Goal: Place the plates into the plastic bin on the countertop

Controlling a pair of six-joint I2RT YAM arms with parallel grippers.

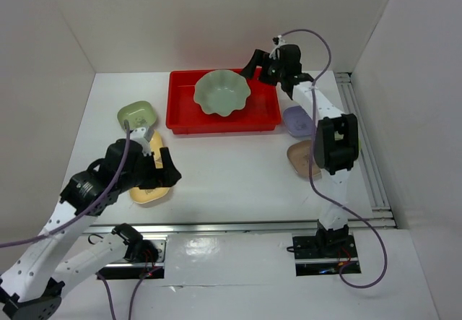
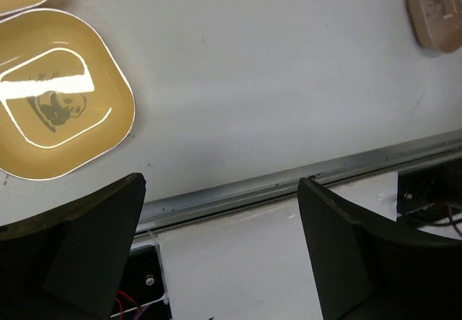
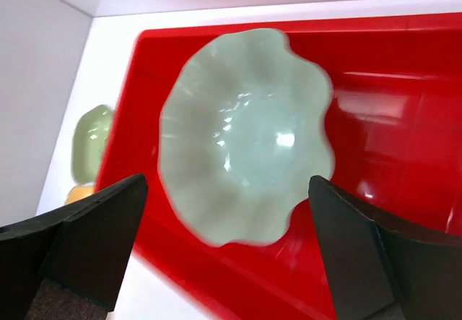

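The pale green scalloped dish (image 1: 222, 92) lies in the red bin (image 1: 186, 116), with bare red floor on either side. The right gripper (image 1: 261, 71) hangs at the bin's far right corner, jaws spread wide and empty. The left gripper (image 1: 160, 157), equally wide and empty, hovers over a yellow dish (image 1: 150, 193) near the left wall, with open countertop (image 1: 231, 168) between the arms. The left wrist view best shows that dish's panda print.

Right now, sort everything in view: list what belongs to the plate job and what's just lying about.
Job: red bin, scalloped green dish inside it, small green dish, yellow dish, second yellow dish, lavender dish, pink dish.
Just there: front metal rail, side rail, purple cable.
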